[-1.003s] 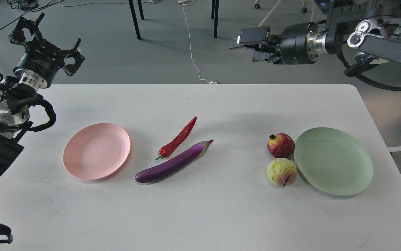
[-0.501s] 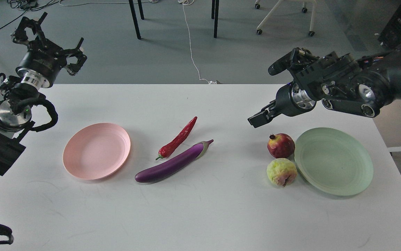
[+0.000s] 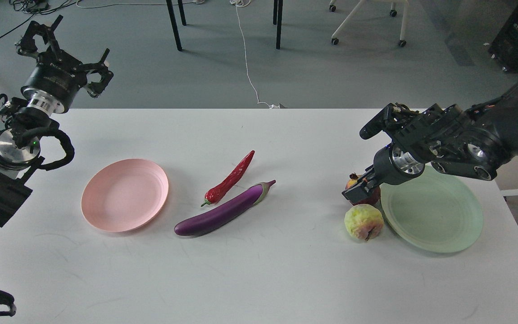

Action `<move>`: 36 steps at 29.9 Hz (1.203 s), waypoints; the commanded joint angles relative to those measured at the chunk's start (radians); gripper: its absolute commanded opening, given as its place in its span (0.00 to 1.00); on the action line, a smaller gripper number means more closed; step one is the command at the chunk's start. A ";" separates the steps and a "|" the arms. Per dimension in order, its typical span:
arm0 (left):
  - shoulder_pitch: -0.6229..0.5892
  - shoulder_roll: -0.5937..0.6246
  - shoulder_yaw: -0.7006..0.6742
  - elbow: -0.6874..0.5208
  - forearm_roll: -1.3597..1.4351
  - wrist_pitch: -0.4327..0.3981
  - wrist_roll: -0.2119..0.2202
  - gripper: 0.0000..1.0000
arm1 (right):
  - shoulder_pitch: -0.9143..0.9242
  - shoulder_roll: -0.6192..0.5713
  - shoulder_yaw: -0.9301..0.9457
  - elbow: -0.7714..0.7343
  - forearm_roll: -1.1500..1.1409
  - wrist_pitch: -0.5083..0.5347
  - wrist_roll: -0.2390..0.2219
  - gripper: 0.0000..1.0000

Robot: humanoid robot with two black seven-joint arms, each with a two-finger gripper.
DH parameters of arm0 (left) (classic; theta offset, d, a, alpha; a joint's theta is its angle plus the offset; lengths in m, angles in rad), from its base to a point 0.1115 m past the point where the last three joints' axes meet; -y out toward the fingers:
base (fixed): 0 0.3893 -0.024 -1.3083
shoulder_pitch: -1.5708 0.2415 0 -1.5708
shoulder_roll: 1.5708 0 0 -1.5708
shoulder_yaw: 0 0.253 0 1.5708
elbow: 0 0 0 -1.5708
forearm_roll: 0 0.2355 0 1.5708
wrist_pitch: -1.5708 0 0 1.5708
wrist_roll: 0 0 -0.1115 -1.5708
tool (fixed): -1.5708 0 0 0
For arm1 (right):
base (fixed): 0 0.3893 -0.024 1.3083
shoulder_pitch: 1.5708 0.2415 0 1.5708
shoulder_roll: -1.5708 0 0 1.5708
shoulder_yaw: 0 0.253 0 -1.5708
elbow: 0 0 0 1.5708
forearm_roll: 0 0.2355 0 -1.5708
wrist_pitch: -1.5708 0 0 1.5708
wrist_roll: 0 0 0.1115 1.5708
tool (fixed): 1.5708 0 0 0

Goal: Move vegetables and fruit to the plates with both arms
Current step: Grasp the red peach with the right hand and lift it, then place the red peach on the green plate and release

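On the white table (image 3: pixel 259 279), the pink plate (image 3: pixel 124 195) lies bare at the left with the red chili pepper (image 3: pixel 231 178) and the purple eggplant (image 3: pixel 223 210) side by side just to its right, while the green plate (image 3: pixel 434 216) sits at the right with the yellow-green fruit (image 3: pixel 363 222) touching its near-left rim. The right gripper (image 3: pixel 357 191) is down over the pomegranate (image 3: pixel 373 196), hiding most of it, and whether its fingers are closed on the fruit cannot be told. The left gripper (image 3: pixel 61 49) hangs beyond the table's far-left corner, claws spread and empty; chair legs and cables cross the grey floor behind, and no writing is legible.
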 commanded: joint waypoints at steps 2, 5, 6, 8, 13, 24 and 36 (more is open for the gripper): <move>0.001 0.002 0.001 0.000 0.000 0.001 0.002 0.98 | -0.041 0.012 -0.002 -0.050 -0.006 -0.006 -0.004 0.84; 0.001 0.008 0.000 0.000 0.000 0.001 0.002 0.98 | -0.046 0.017 -0.004 -0.053 -0.008 -0.004 -0.004 0.77; 0.001 0.011 0.000 0.000 0.000 0.001 0.002 0.98 | -0.046 0.017 -0.004 -0.053 -0.008 -0.006 -0.005 0.75; 0.001 0.015 0.000 0.000 0.000 0.001 0.000 0.98 | -0.046 0.015 -0.004 -0.053 -0.008 -0.006 -0.005 0.72; 0.001 0.015 0.000 0.000 0.000 0.002 0.000 0.98 | -0.032 0.015 0.001 -0.047 -0.004 -0.006 -0.008 0.53; 0.000 0.035 0.000 0.000 0.000 0.002 0.003 0.98 | 0.116 -0.138 0.013 -0.019 -0.015 0.000 -0.014 0.49; 0.001 0.038 0.000 -0.001 0.000 0.001 0.002 0.98 | -0.067 -0.336 0.010 -0.051 -0.120 -0.027 -0.036 0.51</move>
